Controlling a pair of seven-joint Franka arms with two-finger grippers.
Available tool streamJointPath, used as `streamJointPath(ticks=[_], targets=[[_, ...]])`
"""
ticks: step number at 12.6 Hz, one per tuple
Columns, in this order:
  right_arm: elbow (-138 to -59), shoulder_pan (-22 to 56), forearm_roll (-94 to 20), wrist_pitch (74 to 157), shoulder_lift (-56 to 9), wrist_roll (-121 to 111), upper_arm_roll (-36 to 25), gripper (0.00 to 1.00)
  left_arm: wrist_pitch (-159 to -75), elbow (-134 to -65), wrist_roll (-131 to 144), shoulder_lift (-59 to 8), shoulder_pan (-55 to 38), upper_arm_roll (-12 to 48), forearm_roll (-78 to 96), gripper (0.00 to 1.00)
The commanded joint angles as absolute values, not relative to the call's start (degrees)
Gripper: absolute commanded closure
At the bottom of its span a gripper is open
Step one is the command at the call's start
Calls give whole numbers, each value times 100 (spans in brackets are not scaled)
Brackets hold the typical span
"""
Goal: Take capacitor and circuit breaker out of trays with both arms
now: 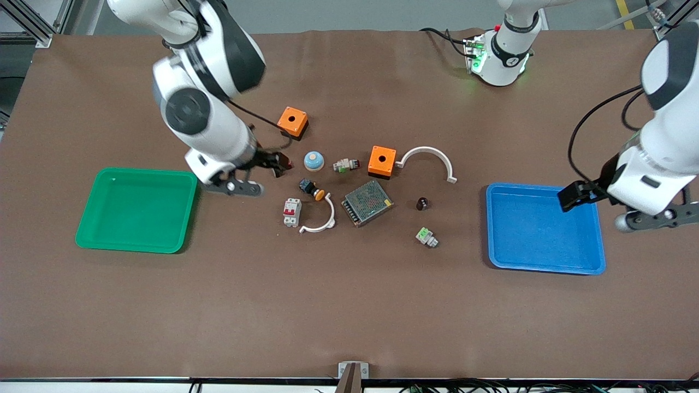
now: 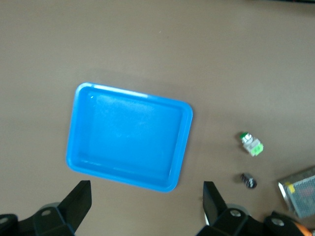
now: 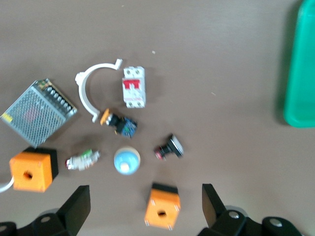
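Front view shows a brown matte cloth covering the table [image 1: 349,305], with a cluster of small parts at its middle. The breaker [image 1: 292,212], a white plastic block with red levers, lies just beside a white curved clip [image 1: 321,219], toward the right arm's end of the cluster. The capacitor [image 1: 421,203], a stubby black cylinder, stands apart on bare cloth between the grey mesh box [image 1: 367,203] and the blue tray [image 1: 546,229]; its pale end dots are hard to make out from here.

The right gripper [image 1: 278,162] hovers over the cloth near the green tray [image 1: 136,210], above a small black part with a red tip [image 3: 168,147]; its fingers [image 3: 78,209] are spread wide and hold nothing. The left gripper [image 1: 573,195] hangs over the rim of the smooth, glossy blue tray, at the left arm's end, its fingers [image 2: 78,201] likewise apart and bare.

Two orange boxes [image 1: 292,121] [image 1: 382,161], each with a round hole on top, sit farther from the camera than the breaker.
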State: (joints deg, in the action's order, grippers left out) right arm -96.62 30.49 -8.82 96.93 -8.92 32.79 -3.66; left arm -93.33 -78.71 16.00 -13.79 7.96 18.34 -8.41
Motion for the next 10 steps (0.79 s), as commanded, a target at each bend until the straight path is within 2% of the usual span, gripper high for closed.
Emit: streamJointPath(ticks=[1,3,6,10], targets=[[-10239,2604,-879,9196,138,2885,-308,0,-8957,-8094,1083,-845,204,943,-537,0],[-10388,2147,-879,8939,508,2288,-308,0,-8930,-8322,661,-599,193,686,-378,0],[-10722,1583,-634,8938,1036,1514,-316,0,-8921,-8595,580,-308,237,624,-369,0],[-10723,785,-439,8895,1222,486,-308,0,-8868,-8903,580,-27,264,615,-229,0]])
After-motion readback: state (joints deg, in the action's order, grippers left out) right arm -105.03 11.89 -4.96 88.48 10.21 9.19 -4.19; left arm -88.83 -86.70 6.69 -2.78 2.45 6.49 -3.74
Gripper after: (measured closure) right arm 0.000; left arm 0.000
